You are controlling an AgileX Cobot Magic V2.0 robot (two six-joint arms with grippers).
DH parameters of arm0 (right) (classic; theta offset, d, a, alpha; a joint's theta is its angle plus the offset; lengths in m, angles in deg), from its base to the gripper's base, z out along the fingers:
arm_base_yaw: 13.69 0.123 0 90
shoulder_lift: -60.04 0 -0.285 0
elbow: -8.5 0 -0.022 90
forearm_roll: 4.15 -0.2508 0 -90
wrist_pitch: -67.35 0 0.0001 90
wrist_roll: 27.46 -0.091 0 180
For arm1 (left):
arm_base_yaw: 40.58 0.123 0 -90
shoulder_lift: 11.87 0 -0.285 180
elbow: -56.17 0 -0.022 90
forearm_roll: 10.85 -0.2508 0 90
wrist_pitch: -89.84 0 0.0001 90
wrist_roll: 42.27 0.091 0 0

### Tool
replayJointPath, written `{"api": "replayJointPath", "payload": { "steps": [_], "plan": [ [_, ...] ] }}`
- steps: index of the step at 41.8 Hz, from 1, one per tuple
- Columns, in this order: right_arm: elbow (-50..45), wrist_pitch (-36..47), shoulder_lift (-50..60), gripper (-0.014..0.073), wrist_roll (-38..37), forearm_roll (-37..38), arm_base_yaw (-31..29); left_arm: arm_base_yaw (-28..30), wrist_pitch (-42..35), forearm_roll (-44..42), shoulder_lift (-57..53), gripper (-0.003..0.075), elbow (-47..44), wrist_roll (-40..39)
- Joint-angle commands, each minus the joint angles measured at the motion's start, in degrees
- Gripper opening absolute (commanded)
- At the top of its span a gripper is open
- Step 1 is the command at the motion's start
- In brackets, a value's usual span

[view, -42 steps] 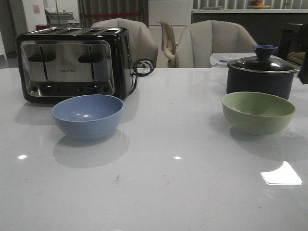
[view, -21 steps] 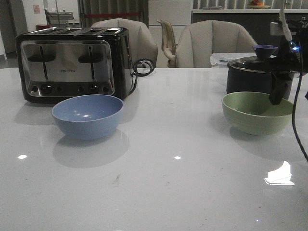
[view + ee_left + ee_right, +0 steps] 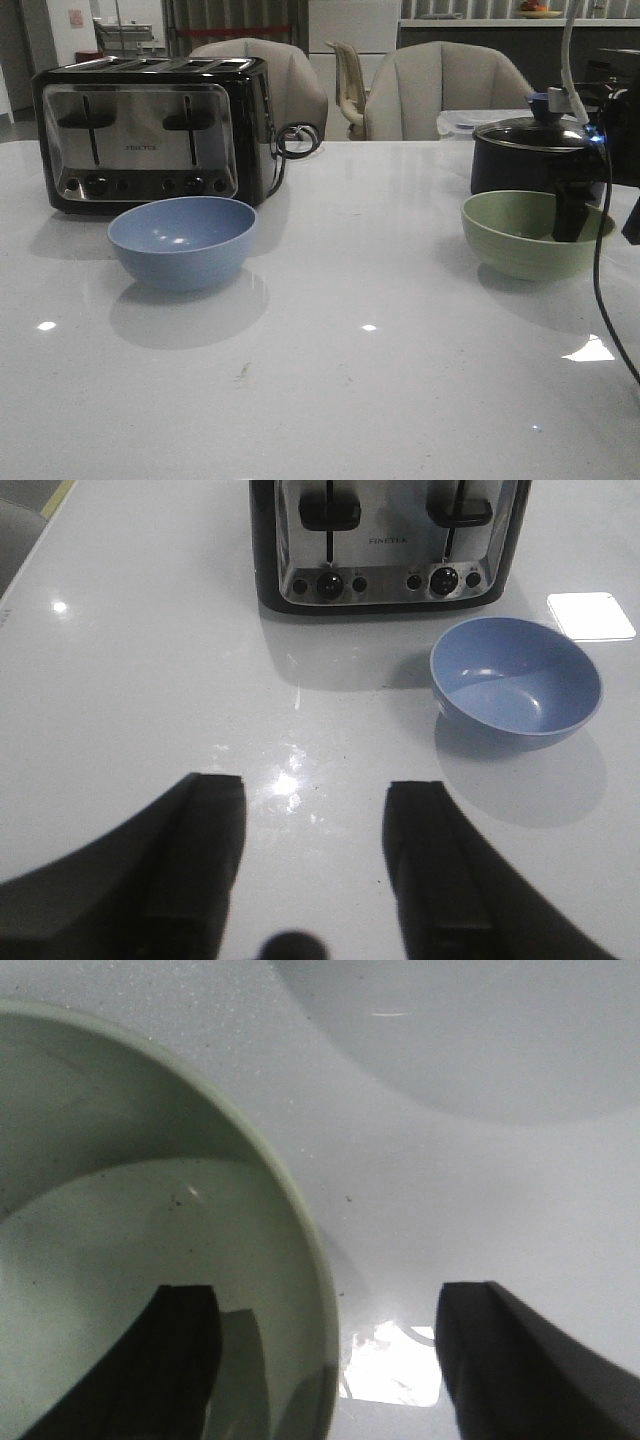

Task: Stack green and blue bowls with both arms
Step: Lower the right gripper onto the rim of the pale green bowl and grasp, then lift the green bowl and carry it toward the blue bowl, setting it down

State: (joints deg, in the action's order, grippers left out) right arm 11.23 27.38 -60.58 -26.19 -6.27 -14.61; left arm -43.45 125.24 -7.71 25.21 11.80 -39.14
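Both pincers [image 3: 312, 810] [image 3: 325, 1330] parted (wide)

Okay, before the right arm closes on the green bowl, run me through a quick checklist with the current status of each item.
1. Right gripper open: ok.
2. Fingers straddle the green bowl rim, one inside, one outside: ok.
3. Fingers low enough on the rim for a firm pinch: ok.
4. Clearance from the navy pot right behind the bowl: cannot tell.
5. Blue bowl upright and empty to receive: ok.
6. Left gripper open, short of the blue bowl, touching nothing: ok.
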Motion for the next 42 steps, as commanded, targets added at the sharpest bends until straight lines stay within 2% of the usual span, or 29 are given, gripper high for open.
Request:
{"api": "replayJointPath", "payload": {
  "steps": [1, 7, 18, 25, 30, 36, 42],
  "plan": [
    [2.11, 1.87, 3.21, 0.0405, 0.52, -0.11, -0.31, 0.15, -5.01, 0.31, 0.48, 0.0475, 1.77, -0.02],
    [2.11, 1.86, 3.21, 0.0225, 0.52, -0.11, -0.31, 0.15, -5.01, 0.31, 0.48, 0.0476, 1.77, -0.02],
    [2.11, 0.37, 4.39, 0.0034, 0.58, -0.12, -0.01, 0.15, -5.01, 0.31, 0.48, 0.0476, 1.77, -0.02],
    [2.11, -2.33, 8.7, 0.0036, 2.3, -2.05, 0.19, 0.15, -5.01, 0.31, 0.48, 0.0476, 1.77, -0.02],
    [2.11, -4.39, 13.34, 0.0036, 7.67, -7.3, 1.35, 0.15, -5.01, 0.31, 0.48, 0.0476, 1.77, -0.02],
    [2.11, -7.65, 17.69, 0.0036, 13.89, -14.6, 4.61, 0.15, -5.01, 0.31, 0.48, 0.0476, 1.77, -0.02],
    [0.92, -9.35, 18.65, 0.0036, 14.62, -17.32, 9.82, 0.15, -5.01, 0.31, 0.48, 0.0476, 1.77, -0.02]
  ]
}}
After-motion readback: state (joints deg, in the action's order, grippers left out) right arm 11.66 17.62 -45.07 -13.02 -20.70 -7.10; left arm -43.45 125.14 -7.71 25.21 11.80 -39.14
